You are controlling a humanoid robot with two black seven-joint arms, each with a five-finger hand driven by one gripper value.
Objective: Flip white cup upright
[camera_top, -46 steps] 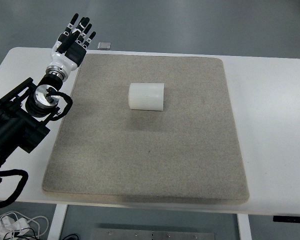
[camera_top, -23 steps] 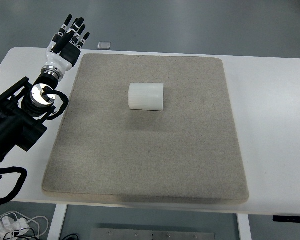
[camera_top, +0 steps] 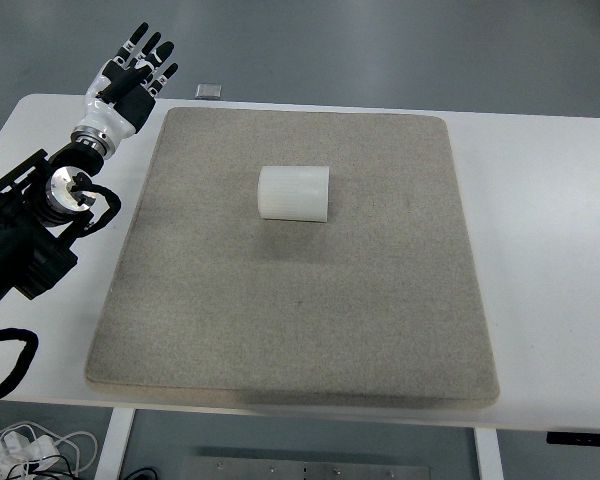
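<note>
Top view shows my left hand (camera_top: pixel 128 78) in the upper left of the frame, over the far left corner of the white table (camera_top: pixel 540 250), just beyond the left far corner of the grey mat (camera_top: pixel 300 320). My fingers (camera_top: pixel 143 42) are stretched out and spread a little, black-tipped, pointing toward the top of the frame, and they hold nothing. My black forearm (camera_top: pixel 25 240) runs down from the wrist to the left edge of the frame. The white cup (camera_top: pixel 293 192) lies on its side on the mat, a little above the middle of the frame and slightly left of centre, its ribbed wall facing up and its length running left to right; which end is the mouth I cannot tell. Cup and hand are well apart. A small grey square object (camera_top: pixel 209 91) sits by the table's far edge, just right of my fingers. White cables (camera_top: pixel 30 445) show at the lower left, below the table.
</note>
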